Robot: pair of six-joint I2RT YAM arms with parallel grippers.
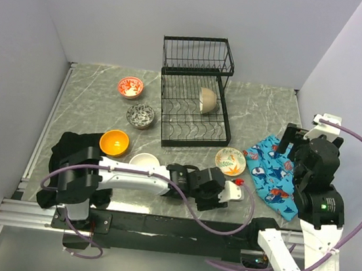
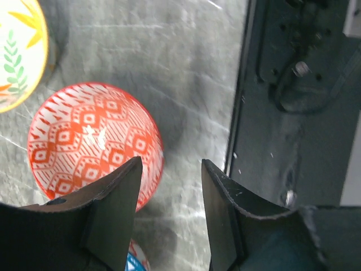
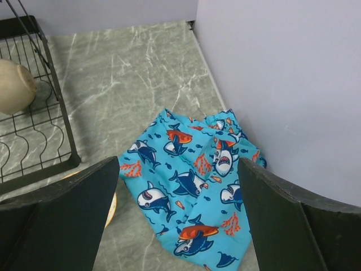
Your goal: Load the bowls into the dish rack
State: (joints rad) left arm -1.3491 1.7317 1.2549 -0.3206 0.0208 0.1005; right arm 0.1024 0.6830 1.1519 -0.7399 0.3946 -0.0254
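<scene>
Reaching rightward along the near edge of the worktop (image 1: 93, 98), the left gripper (image 2: 169, 169) hangs over the red bowl (image 2: 84, 135). This bowl sits close to that edge, right of the middle, just nearside of the multicolour bowl (image 2: 17, 51). The gripper is parted to a moderate gap and holds nothing.

The next move turns on the offset. In the wrist view the red bowl lies almost wholly to one side of the gap, with only its rim reaching in. One finger (image 2: 115, 203) overlaps the bowl's edge, and the other finger (image 2: 225, 214) stands over bare worktop beside it. That reads as a rim pinch being lined up, with the wall between the fingers, rather than a grasp across the whole bowl (which looks too broad for this opening anyway). The bowl seems to sit mouth up and, being round, offers no long axis to square to; any stretch of rim would do. How high the fingertips stand above the rim I cannot tell.

The rack (image 1: 193, 143) stands toward the far edge, about midway along it, beyond the red bowl and a little to the left. A beige bowl (image 1: 208, 100) is propped in its lower tray. The right gripper (image 3: 177, 169) is spread wide and empty above the cloth (image 3: 192, 192) near the right edge, so the left arm is plainly the nearer one.
</scene>
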